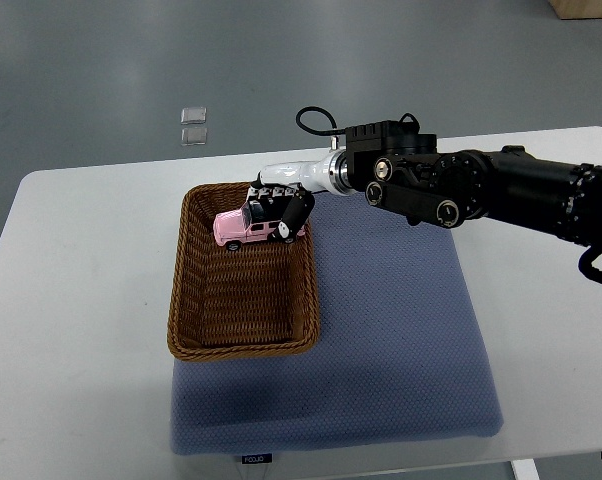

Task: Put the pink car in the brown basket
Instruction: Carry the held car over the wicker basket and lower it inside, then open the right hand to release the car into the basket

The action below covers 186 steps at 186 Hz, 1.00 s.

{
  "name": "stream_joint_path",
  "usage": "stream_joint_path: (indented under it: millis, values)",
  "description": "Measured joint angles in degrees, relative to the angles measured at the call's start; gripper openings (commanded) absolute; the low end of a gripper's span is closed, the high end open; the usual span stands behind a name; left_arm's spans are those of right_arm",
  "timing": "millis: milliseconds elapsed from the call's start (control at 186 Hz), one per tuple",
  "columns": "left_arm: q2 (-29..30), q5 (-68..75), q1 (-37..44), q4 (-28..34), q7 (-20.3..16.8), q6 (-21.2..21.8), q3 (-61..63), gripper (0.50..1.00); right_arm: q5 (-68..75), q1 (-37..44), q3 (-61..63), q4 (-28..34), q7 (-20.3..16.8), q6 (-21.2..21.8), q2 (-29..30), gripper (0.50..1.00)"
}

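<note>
A: Fingers (293, 212) of the right hand (279, 208) are curled round the pink car (239, 228), gripping its right end and roof. Confirm?

B: Confirmed. Dark fingers wrap the car's right side; its left end w/ one wheel sticks out free. Grasp is closed on the car, not released.

A: Car location?

B: Within the outline of the brown basket (243, 345), far part, toward the far-right corner. Can't tell whether the wheels touch the wicker floor or the car hangs just above it.

A: Arm path?

B: Right arm (501, 190) enters from the right edge, black segments w/ round joint caps, then a white wrist section reaching left over the basket's far-right corner. Black cable loops above the wrist.

A: Basket position?

B: Rectangular wicker, sits partly on the blue mat (401, 330), left portion over the white table (71, 330). Near part of basket interior holds nothing visible besides weave.

A: Other items?

B: Two small clear squares (193, 125) on the grey floor beyond the table's far edge, well apart from the basket. Small label at the mat's near edge, print too small to read. Left arm doesn't show.
</note>
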Motion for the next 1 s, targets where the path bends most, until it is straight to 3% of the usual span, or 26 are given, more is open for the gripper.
stream_joint_path:
  millis: [317,328,355,387,516,683,1000]
  values:
    - [0.0,0.0,0.0,-0.2,0.0,0.0,0.0,1.0,-0.3,-3.0,-0.8,-1.7,0.2,-1.7,0.0,0.5]
    - [0.0,0.0,0.0,-0.2,0.0,0.0,0.0,1.0,-0.2,-3.1,-0.8,-1.7,0.2,-1.7,0.0,0.515]
    - [0.0,0.0,0.0,-0.2,0.0,0.0,0.0,1.0,-0.1,-3.2,-0.8,-1.7,0.3,-1.8,0.0,0.617]
    - [0.0,0.0,0.0,-0.2,0.0,0.0,0.0,1.0,-0.1,-3.4,-0.7,-1.7,0.3,-1.8,0.0,0.676]
    - [0.0,0.0,0.0,-0.1,0.0,0.0,0.0,1.0,0.1,-3.6,-0.3,-1.6,0.5,-1.9,0.0,0.793]
    - [0.0,0.0,0.0,0.0,0.0,0.0,0.0,1.0,0.1,-3.6,0.1,-1.6,0.6,-1.8,0.0,0.858]
    - [0.0,0.0,0.0,0.0,0.0,0.0,0.0,1.0,1.7,-3.0,2.3,-1.7,0.6,-1.4,0.0,0.885]
